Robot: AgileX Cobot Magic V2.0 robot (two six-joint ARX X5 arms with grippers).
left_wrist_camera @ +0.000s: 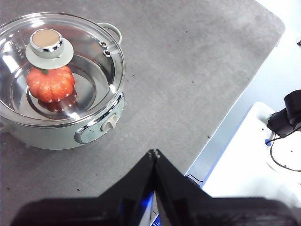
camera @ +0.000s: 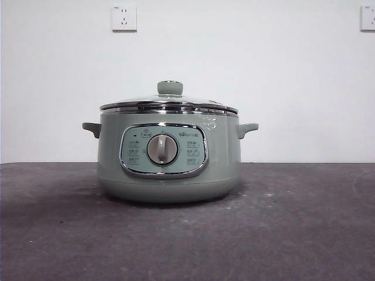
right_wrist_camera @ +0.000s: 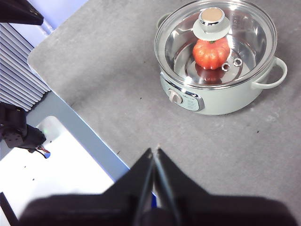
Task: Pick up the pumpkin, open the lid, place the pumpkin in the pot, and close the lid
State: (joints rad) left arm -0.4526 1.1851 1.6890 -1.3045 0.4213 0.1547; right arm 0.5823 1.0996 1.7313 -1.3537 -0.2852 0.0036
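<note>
Pressed together at their tips, the 2 black jaws of the left gripper point(left_wrist_camera: 154, 152) are seen closed on nothing, held high over the grey table point(left_wrist_camera: 197, 80) near its edge and well apart from the pot point(left_wrist_camera: 61, 134). The right gripper point(right_wrist_camera: 154, 150) is likewise shown with its 2 jaws closed and empty, raised above the table near the same edge, also well clear of the pot.

From both wrist views the pumpkin point(left_wrist_camera: 51, 84) is seen through the glass, resting upright on the shiny metal floor inside the pot, roughly at its middle, with its reflection visible beneath it. The lid point(camera: 169, 104) is seated level on the pot's chrome rim, its pale green knob point(camera: 170, 88) standing upright at the centre and partly covering the pumpkin's stem in the wrist views. 2 small metal fittings are seen in the glass beside the knob.

In the front view the pot stands alone at the table's middle, its control panel point(camera: 164, 150) and central dial point(camera: 162, 150) turned toward the camera, 1 small handle point(camera: 92, 128) projecting at each side. Neither arm is visible there. 2 wall sockets point(camera: 124, 17) are mounted on the white wall behind.
</note>
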